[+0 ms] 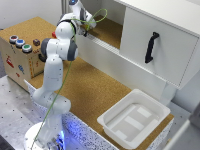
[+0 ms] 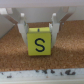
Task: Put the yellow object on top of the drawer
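Since it must go atop the drawer point(image 1: 159, 46), the tool point(image 2: 39, 29) clamps the yellow block point(image 2: 40, 44) (marked S) above the desk point(image 2: 15, 52).

Yellow block point(image 2: 40, 43) with black "S"; brown speckled cork surface point(image 2: 42, 62).

The arm point(image 1: 56, 65) is glossy white, built of rounded, tube-like segments with grey bands at the joints, rising from a round white base point(image 1: 42, 137) at the lower left of the exterior view. A thin yellow-green cable point(image 1: 60, 95) runs along it (looping free near the top). Blue light glows beside the base. The end effector point(image 2: 40, 26) has pale, whitish fingers point(image 2: 22, 27) with darker edges.
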Robot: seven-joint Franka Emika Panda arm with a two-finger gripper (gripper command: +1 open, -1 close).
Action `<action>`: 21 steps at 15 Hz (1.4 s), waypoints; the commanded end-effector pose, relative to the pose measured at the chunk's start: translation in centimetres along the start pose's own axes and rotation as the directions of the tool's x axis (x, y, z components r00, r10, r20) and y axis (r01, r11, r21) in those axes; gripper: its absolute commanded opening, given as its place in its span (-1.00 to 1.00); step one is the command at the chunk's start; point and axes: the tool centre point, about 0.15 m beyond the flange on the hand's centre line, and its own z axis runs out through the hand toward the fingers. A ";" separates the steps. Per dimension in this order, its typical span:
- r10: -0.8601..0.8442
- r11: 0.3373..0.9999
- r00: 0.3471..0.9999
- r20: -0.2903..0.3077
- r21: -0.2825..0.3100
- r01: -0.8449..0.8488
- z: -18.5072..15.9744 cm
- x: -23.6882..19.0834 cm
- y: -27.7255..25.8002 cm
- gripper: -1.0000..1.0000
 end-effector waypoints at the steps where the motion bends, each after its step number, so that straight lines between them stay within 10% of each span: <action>1: 0.009 0.995 1.000 -0.007 -0.099 -0.009 -4.3 0.7 1.1 -1.00; 8: -0.139 0.990 0.990 -0.021 -0.041 0.139 -10.4 -3.9 4.7 -1.00; 14: -0.390 0.895 0.921 -0.012 0.229 0.382 -12.0 -11.2 6.7 -1.00; 21: -0.575 0.731 0.816 -0.066 0.407 0.548 -17.4 -16.9 2.9 -1.00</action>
